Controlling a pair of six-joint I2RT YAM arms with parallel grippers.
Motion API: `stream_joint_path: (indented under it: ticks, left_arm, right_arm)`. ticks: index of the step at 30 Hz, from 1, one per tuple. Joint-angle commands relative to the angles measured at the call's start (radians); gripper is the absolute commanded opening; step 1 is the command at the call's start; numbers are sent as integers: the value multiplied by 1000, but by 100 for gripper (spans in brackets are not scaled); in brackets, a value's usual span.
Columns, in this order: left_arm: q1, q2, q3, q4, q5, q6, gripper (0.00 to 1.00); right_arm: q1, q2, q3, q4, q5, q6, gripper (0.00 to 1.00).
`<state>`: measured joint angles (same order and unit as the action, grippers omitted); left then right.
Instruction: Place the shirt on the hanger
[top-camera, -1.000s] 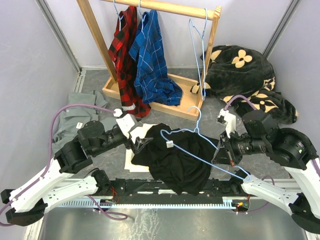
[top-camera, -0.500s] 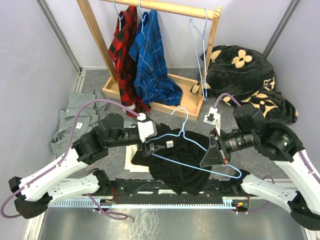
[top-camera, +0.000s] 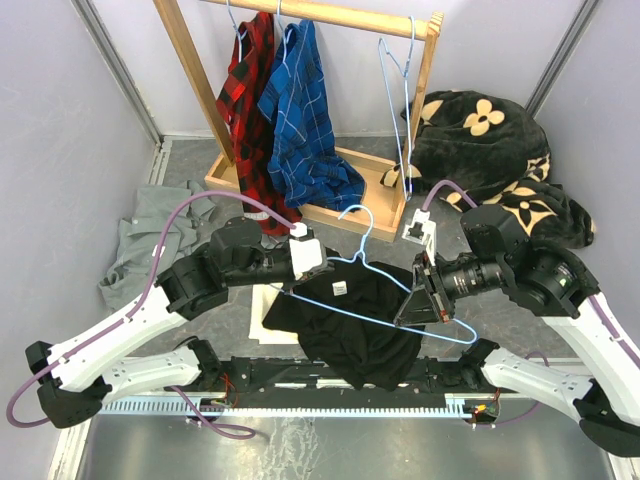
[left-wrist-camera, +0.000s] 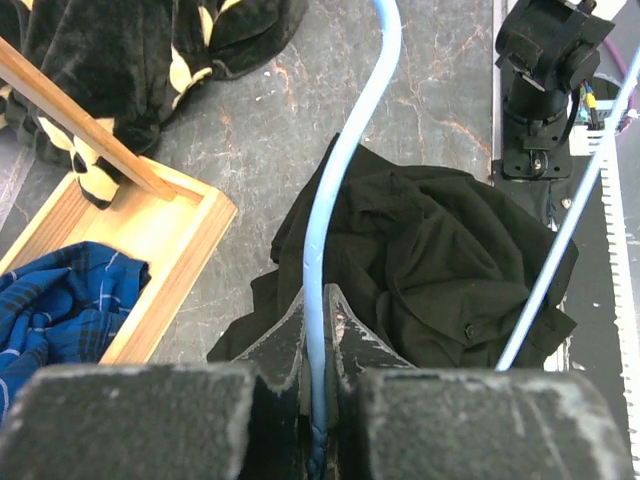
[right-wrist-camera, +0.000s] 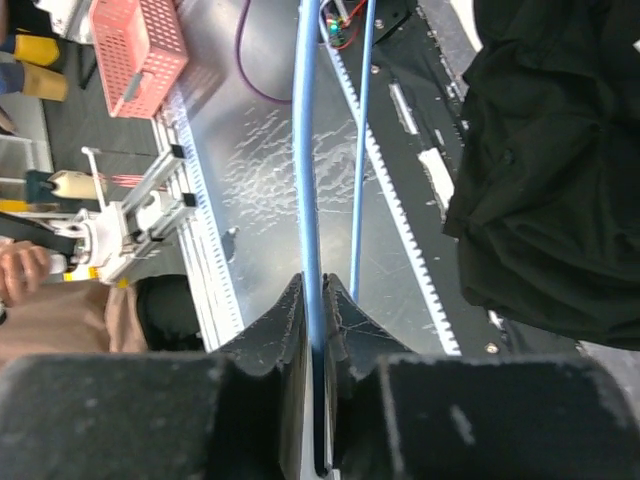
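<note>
The light-blue wire hanger (top-camera: 371, 232) hangs level above the black shirt (top-camera: 355, 335), which lies crumpled on the table between the arms. My left gripper (top-camera: 328, 270) is shut on the hanger's left arm near the neck. In the left wrist view the wire (left-wrist-camera: 350, 150) runs straight out from between the closed jaws of the left gripper (left-wrist-camera: 318, 300), over the shirt (left-wrist-camera: 450, 260). My right gripper (top-camera: 415, 300) holds the right arm of the hanger. In the right wrist view its jaws hug the wire (right-wrist-camera: 308, 150) at the right gripper (right-wrist-camera: 315, 285), with the shirt (right-wrist-camera: 560, 170) to the right.
A wooden rack (top-camera: 190, 70) at the back carries a red plaid shirt (top-camera: 250, 110), a blue plaid shirt (top-camera: 300, 120) and a spare hanger (top-camera: 400, 90). A black flowered blanket (top-camera: 490, 150) lies at back right, a grey shirt (top-camera: 150, 235) at left. A white sheet (top-camera: 262, 315) lies under the black shirt.
My left gripper moved right to the hanger and closed on its wire. The right arm carried the hanger a little to the left, above the shirt.
</note>
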<state>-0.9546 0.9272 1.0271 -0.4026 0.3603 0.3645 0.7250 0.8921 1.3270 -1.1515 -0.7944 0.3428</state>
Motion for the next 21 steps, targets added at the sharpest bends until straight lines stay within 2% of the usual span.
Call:
stream_joint_path:
  ticks: [1, 4, 8, 10, 19, 21]
  left_arm:
    - [4, -15, 39, 35, 6, 37, 3]
    - [4, -16, 39, 19, 6, 45, 3]
    - [4, -15, 36, -11, 13, 57, 3]
    - [5, -13, 33, -26, 17, 61, 3]
    - [4, -5, 28, -57, 8, 62, 3]
    - [4, -4, 27, -56, 0, 59, 3]
  right_arm:
    - [6, 4, 81, -3, 117, -49, 25]
    - [6, 21, 150, -42, 237, -82, 38]
    - [6, 57, 232, -76, 338, -140, 45]
    - [7, 78, 262, -77, 362, -166, 54]
    - [5, 149, 273, 3, 323, -221, 55]
    - [5, 150, 267, 24, 322, -235, 50]
